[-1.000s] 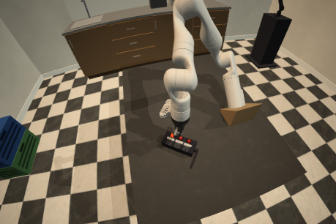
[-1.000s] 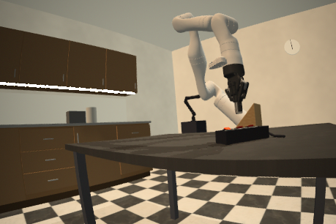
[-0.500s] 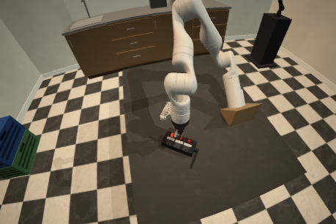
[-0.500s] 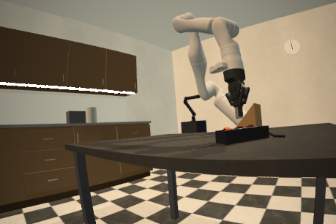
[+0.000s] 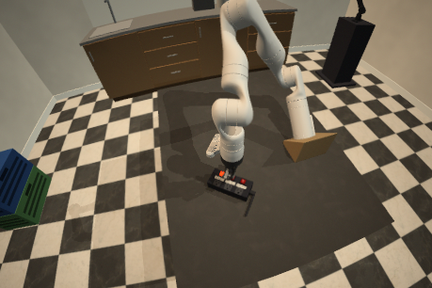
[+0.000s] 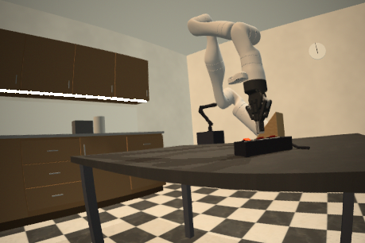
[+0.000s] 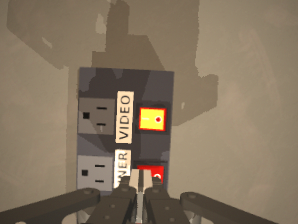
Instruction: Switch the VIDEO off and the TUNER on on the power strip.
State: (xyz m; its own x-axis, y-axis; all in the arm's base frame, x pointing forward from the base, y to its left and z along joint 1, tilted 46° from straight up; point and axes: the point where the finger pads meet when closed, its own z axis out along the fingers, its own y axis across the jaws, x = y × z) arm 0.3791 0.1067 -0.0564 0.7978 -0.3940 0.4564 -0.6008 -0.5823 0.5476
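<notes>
The black power strip (image 5: 234,189) (image 6: 262,147) (image 7: 100,90) lies flat on the dark table (image 5: 292,202) (image 6: 179,160) (image 7: 240,50). In the wrist view its VIDEO switch (image 7: 152,119) glows orange-yellow beside the VIDEO label. The switch below it (image 7: 156,173) is red, beside a label partly hidden by my fingers. My gripper (image 5: 228,174) (image 6: 259,131) (image 7: 140,182) is shut and empty, pointing straight down. Its tips sit at or just above the red switch; I cannot tell if they touch. In the top view an orange switch (image 5: 220,173) and a red one (image 5: 243,182) flank the fingers.
The strip's black cable (image 5: 248,203) (image 6: 300,148) trails off one end. The white piece behind the strip is part of my arm. A wooden wedge (image 5: 311,145) (image 6: 277,124) stands to the right. Cabinets (image 5: 174,52), a black stand (image 5: 345,44) and blue-green crates (image 5: 11,190) are off the table.
</notes>
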